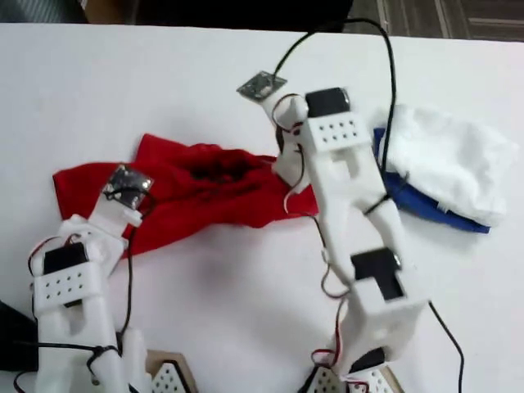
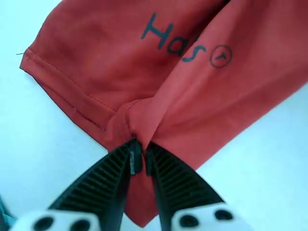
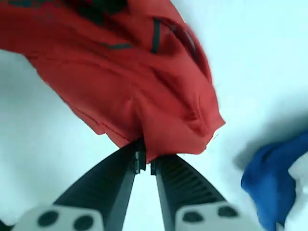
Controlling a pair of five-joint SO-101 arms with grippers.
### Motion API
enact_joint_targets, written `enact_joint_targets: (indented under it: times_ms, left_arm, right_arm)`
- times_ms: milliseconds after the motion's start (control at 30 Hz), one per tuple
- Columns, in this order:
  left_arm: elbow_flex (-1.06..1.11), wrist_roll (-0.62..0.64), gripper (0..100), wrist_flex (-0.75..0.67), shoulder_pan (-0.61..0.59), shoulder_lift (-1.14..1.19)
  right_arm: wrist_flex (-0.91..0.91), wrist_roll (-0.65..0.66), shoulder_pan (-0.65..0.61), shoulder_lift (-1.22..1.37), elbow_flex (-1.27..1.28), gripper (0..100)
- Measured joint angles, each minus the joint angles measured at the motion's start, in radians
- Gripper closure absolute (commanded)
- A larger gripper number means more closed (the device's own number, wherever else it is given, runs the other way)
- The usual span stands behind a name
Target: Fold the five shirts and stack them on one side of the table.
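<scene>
Dark lettering [image 2: 173,39] and a small circled sign [image 2: 221,56] stand on the red shirt [image 2: 86,62].

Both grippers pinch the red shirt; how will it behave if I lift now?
Likely floppy: the red shirt bunches and wrinkles between the left gripper and right gripper, so its middle should sag. Probably light, being thin cloth. Each pinch holds only a small fold, so it may slip if pulled taut.

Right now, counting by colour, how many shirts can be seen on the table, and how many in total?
red shirt: 1
white shirt: 1
blue shirt: 1
Total: 3 shirts in view, with the white one lying on top of the blue one.
</scene>
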Motion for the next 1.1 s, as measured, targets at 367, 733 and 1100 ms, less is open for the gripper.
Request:
enact_joint_targets:
  times_ms: [367,733,1100]
  left_arm:
    - [-0.031,0.000,97,0.000,0.002,0.000]
    - [-0.038,0.000,97,0.000,0.002,0.000]
    - [-0.038,0.000,97,0.000,0.002,0.000]
  right_arm:
    - [-0.189,0.192,0.000,-0.404,0.781,97.4]
    - [-0.265,0.229,0.043,-0.690,1.033,62.2]
    - [-0.675,0.155,0.104,-0.457,1.076,78.5]
